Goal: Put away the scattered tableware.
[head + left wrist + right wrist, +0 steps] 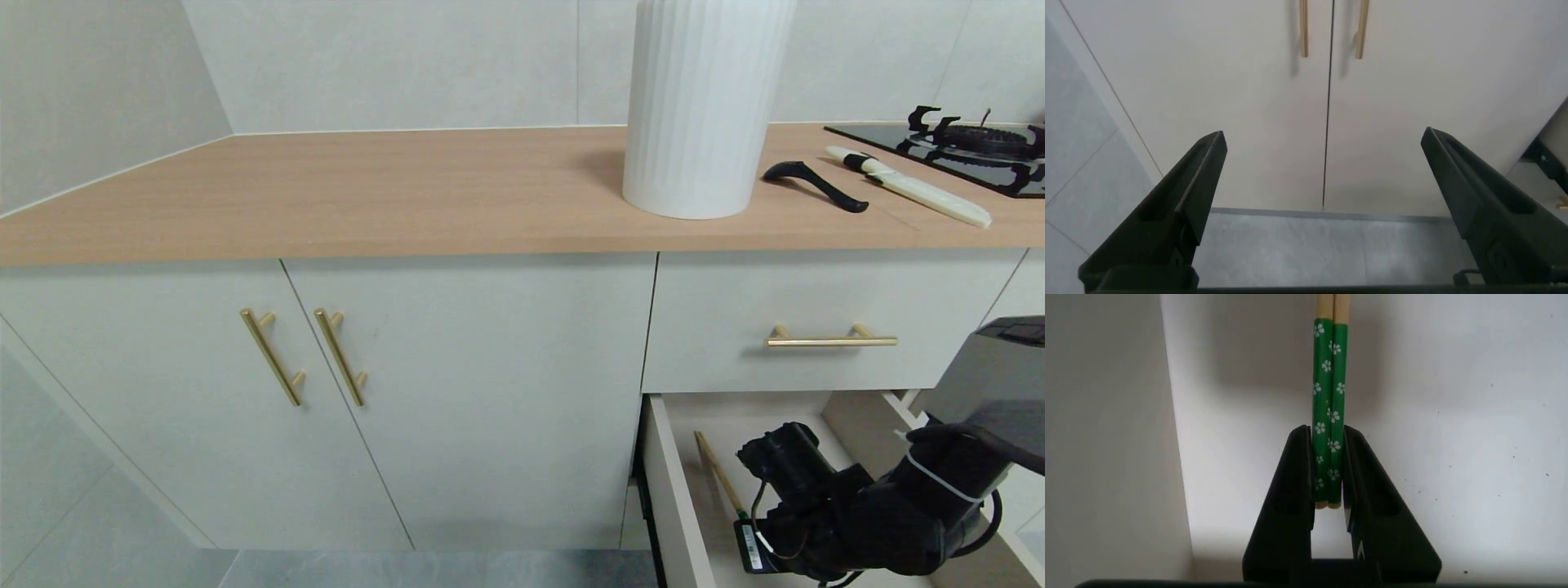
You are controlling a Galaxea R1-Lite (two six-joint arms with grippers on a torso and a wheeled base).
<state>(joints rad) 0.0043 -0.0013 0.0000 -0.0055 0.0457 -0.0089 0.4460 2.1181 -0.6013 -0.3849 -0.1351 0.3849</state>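
A pair of wooden chopsticks (717,469) with green flowered ends (1328,400) lies slanted inside the open lower drawer (665,482), close to its left wall (1110,416). My right gripper (1328,434) is shut on their green ends, low in the drawer (755,531). On the countertop at the right lie a white knife (906,186) and a black curved utensil (816,184). My left gripper (1323,143) stands open with nothing between its fingers, facing the two cabinet doors (1327,106).
A tall white ribbed container (698,106) stands on the wooden countertop (367,188). A black gas hob (971,147) is at the far right. A shut drawer with a brass handle (831,339) sits above the open one.
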